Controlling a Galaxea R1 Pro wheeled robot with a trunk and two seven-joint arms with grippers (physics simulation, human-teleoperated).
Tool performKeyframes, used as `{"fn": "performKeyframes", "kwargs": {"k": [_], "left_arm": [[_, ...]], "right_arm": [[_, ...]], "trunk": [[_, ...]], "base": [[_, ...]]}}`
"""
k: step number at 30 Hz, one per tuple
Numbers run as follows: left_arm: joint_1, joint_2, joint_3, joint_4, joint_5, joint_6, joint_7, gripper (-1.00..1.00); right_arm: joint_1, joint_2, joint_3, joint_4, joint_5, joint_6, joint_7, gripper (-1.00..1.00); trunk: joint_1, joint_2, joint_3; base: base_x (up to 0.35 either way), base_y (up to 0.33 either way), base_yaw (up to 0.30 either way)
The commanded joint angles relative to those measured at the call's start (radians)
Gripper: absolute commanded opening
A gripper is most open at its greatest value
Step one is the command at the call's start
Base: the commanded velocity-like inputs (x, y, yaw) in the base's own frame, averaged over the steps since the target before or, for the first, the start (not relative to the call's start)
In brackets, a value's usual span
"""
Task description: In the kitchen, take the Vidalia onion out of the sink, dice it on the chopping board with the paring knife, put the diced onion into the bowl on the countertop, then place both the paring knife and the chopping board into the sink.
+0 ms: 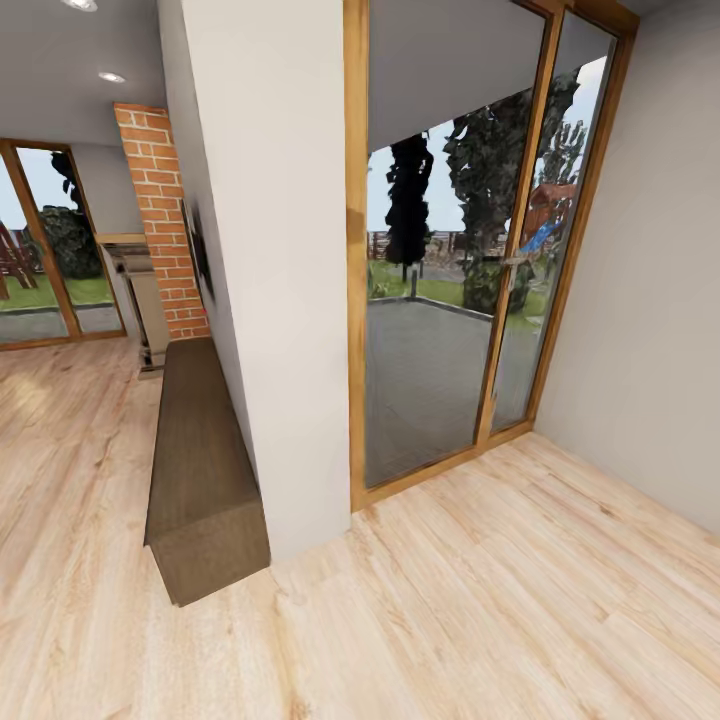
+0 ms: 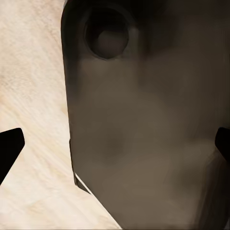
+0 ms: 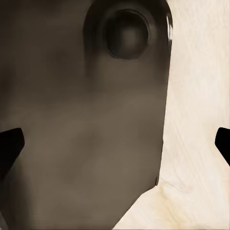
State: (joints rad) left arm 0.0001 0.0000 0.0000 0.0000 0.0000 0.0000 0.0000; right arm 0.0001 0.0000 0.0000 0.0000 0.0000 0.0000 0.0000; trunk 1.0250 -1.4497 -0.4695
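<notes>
A: What is seen from the head view?

B: A white wall end (image 1: 280,300) stands in the middle of the frame, with a glazed wooden door (image 1: 450,270) to its right and a low dark bench (image 1: 200,460) at its lower left. A brick pillar (image 1: 160,220) is seen at the upper left, and light wood floor (image 1: 480,600) fills the lower part. No sink, onion, board, knife or bowl is in sight, so the kitchen is judged to lie elsewhere and the step in hand is taken to be the drive toward it.

A: And the grippers?

B: In the left wrist view, the left gripper (image 2: 115,148) is shown by two dark fingertips (image 2: 9,148) at the left and right edges of the frame, set wide apart, with nothing between them but the robot's own dark body (image 2: 153,134) and floor. The right gripper (image 3: 115,143) is seen the same way in the right wrist view: tips apart, nothing held.

A: How is the step best done?

B: The base should be turned away from the glass and the wall end, probably toward the open floor at the left of the frame, though the kitchen's direction cannot be told from here. The bench corner should be given room, and the arms are best kept tucked while driving
</notes>
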Motion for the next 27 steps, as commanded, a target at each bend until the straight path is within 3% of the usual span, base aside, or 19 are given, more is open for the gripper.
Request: {"fn": "performKeyframes", "kwargs": {"k": [1, 9, 27], "left_arm": [[-0.005, 0.006, 0.006, -0.006, -0.002, -0.006, 0.002, 1.0], [-0.005, 0.005, 0.006, -0.029, -0.002, -0.008, 0.002, 1.0], [-0.005, 0.016, 0.008, -0.114, -0.002, -0.011, 0.003, 1.0]], "right_arm": [[-0.006, 0.006, 0.003, -0.006, 0.002, 0.005, -0.002, 1.0], [-0.009, 0.033, 0.004, -0.025, 0.002, 0.003, -0.002, 1.0], [-0.009, 0.032, 0.004, -0.105, 0.005, -0.07, -0.001, 1.0]], "trunk": [[0.0, 0.0, 0.0], [0.0, 0.0, 0.0], [0.0, 0.0, 0.0]], "base": [[0.0, 0.0, 0.0], [0.0, 0.0, 0.0], [0.0, 0.0, 0.0]]}}
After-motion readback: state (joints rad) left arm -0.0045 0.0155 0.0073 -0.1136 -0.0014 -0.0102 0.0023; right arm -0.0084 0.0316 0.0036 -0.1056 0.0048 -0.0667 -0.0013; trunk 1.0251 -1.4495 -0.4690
